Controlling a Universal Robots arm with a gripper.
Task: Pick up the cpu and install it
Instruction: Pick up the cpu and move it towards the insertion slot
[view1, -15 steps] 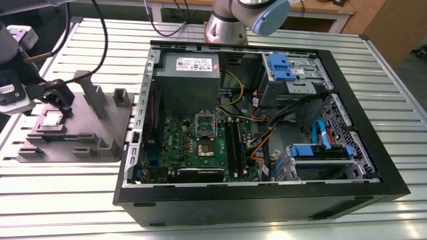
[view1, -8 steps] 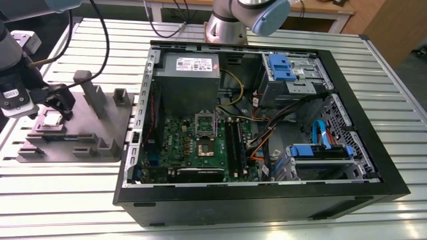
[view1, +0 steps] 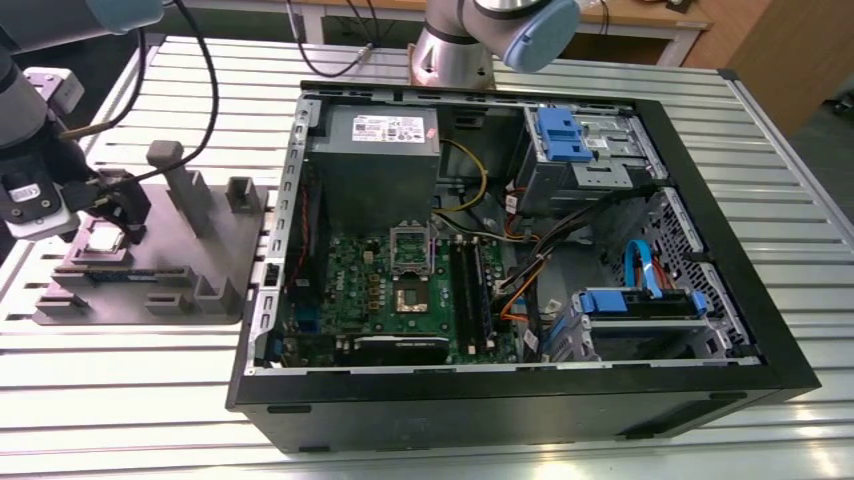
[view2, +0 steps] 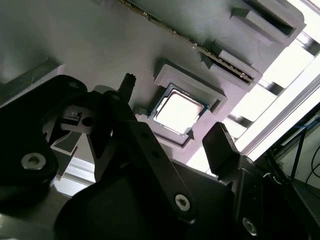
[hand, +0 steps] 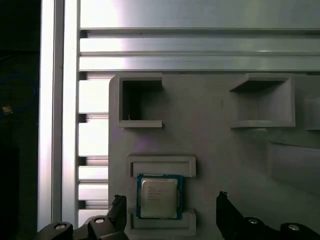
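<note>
Open gripper (hand: 170, 200) over the cpu (hand: 159, 196)
The cpu lies flat in a recess of the grey holder (hand: 215, 150), between the spread fingers (hand: 118, 210), untouched; the holder stands beside the computer case (view1: 534, 415).

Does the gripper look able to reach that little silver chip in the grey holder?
Probably yes: the gripper hovers at the cpu, jaws open on either side, and nothing covers the chip.

Exterior view high, overlooking case (view1: 507, 405); both wrist views close on cpu (hand: 158, 197) (view2: 179, 114).
</note>
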